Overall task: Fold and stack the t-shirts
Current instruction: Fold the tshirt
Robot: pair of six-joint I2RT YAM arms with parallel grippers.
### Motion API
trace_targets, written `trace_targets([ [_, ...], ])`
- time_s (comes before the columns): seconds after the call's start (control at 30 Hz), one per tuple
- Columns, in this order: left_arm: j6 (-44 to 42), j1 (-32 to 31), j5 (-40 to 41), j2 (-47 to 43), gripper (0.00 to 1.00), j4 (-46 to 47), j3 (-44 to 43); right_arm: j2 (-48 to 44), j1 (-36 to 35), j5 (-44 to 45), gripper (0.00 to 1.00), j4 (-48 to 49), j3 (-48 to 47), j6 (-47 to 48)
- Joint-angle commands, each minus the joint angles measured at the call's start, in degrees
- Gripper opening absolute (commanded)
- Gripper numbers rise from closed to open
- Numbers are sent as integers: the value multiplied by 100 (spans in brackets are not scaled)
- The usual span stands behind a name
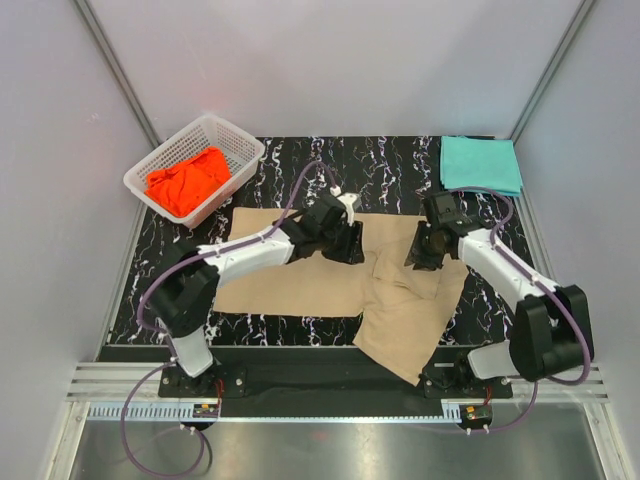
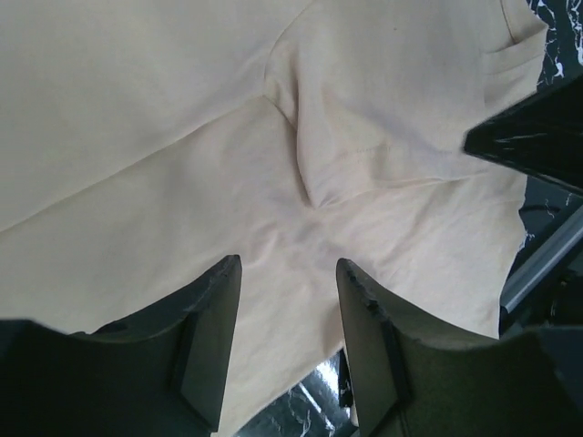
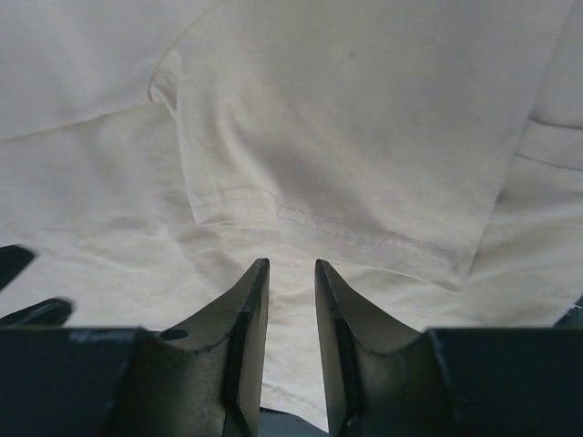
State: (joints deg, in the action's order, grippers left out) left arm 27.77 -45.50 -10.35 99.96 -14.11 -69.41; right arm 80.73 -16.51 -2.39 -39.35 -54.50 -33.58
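Black marbled tabletop carries the tan t-shirt across its near middle and the teal t-shirt at its far right corner. Left wrist view: the left gripper stands half open over tan cloth, holding nothing. Right wrist view: the right gripper is narrowly parted and empty.

Bright, even light, soft shadows; wrist views slightly soft and washed out.

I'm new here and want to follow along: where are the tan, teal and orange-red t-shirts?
tan t-shirt (image 1: 290, 285): top view, its flat body, left part.
teal t-shirt (image 1: 480, 163): top view, middle of the folded cloth.
orange-red t-shirt (image 1: 188, 180): top view, crumpled middle, in the white basket (image 1: 237, 133).
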Motion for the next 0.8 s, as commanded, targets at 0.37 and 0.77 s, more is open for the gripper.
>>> trace_targets([
  [0.37,536,-381,-213,1227,49,725,-828,-1410,60,1101,34,42,-25,-175],
  [0.77,598,-425,-301,1957,45,207,-1532,-1736,78,951,35,-11,-25,36],
])
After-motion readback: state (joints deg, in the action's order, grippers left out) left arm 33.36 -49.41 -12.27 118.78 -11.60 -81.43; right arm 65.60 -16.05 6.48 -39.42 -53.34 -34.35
